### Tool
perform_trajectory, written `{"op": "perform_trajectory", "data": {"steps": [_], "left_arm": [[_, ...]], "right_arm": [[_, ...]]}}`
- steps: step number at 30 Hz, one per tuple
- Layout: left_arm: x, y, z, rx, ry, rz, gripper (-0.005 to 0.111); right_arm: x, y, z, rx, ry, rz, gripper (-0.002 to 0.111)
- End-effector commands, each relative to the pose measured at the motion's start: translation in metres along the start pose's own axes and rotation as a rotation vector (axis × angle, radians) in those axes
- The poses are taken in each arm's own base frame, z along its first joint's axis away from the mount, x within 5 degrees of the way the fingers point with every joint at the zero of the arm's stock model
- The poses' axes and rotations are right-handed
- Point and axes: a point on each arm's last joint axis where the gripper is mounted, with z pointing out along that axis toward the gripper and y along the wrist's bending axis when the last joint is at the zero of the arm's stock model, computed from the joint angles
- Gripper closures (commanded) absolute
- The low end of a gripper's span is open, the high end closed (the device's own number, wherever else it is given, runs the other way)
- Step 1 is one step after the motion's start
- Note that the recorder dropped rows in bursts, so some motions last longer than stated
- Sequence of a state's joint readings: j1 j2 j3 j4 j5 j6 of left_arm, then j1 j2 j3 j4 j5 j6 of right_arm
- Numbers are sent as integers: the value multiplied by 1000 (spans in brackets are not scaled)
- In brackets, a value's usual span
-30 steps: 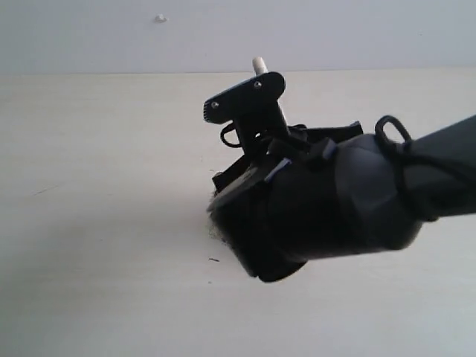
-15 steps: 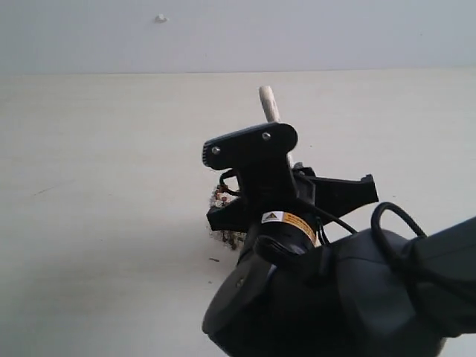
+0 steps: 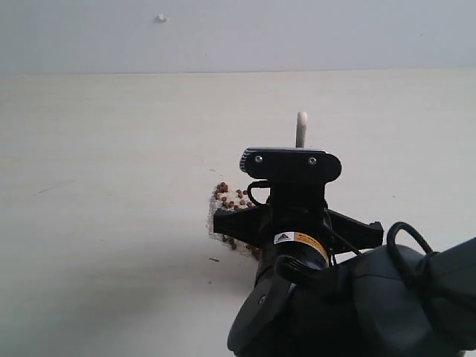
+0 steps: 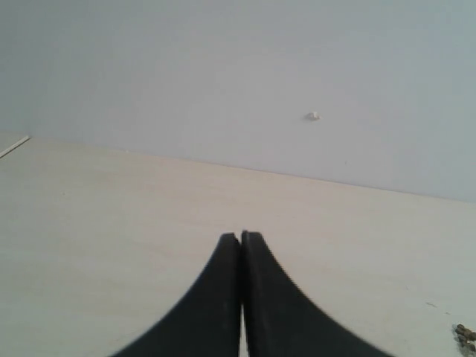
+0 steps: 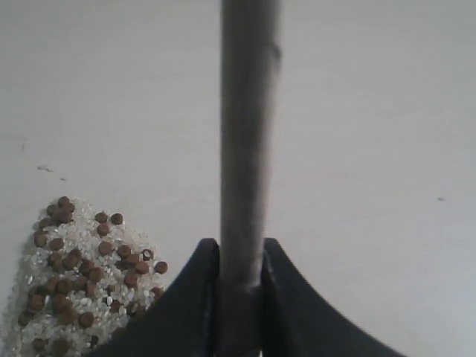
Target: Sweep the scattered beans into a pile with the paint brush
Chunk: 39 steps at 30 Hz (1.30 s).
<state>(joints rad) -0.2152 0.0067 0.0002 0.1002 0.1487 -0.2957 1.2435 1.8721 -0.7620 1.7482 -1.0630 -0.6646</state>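
Observation:
The pile (image 3: pixel 227 202) of reddish-brown beans and whitish crumbs lies mid-table, just left of my right arm (image 3: pixel 297 223). In the right wrist view the pile (image 5: pixel 78 275) sits beside my right gripper (image 5: pixel 242 249), which is shut on the paint brush handle (image 5: pixel 249 134). Only the pale handle tip (image 3: pixel 301 128) rises above the wrist camera bracket in the exterior view. The ferrule and bristles are hidden. My left gripper (image 4: pixel 241 238) is shut with nothing in it, well above the table, and the edge of the pile (image 4: pixel 466 335) shows far off to its side.
The pale table top (image 3: pixel 104 149) meets a grey wall carrying a small white speck (image 3: pixel 161 18). A short dark mark (image 3: pixel 214 259) lies just in front of the pile. My right arm's bulky body (image 3: pixel 357 312) fills the lower right of the exterior view.
My right arm swung from lying across the pile to standing in front of its right part, now entering from the bottom. The handle tip moved right and lower. The pile, covered before, now shows.

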Motion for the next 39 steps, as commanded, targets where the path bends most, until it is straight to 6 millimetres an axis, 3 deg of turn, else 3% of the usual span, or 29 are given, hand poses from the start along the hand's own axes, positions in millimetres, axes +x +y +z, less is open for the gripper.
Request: {"op": "perform_trajectory", "data": {"steps": [1,11,21,32,39], "left_arm": [[-1,-1,-1,9,-9,0,107],[-1,-1,-1,9,-9,2,107],[-1,-1,-1,9,-9,2,107],[-1,-1,-1,9,-9,2,107],[-1,-1,-1,9,-9,2,107]], "right_arm": [[-3,5,-2,-25,9,71,108],[-8,40,16,33,-68,106,108],[-27,50,10,57,-143,141,108],[-58,49,-19,-8,-157,6,108],[-60,41,5,78,-145,-126,108]]}}
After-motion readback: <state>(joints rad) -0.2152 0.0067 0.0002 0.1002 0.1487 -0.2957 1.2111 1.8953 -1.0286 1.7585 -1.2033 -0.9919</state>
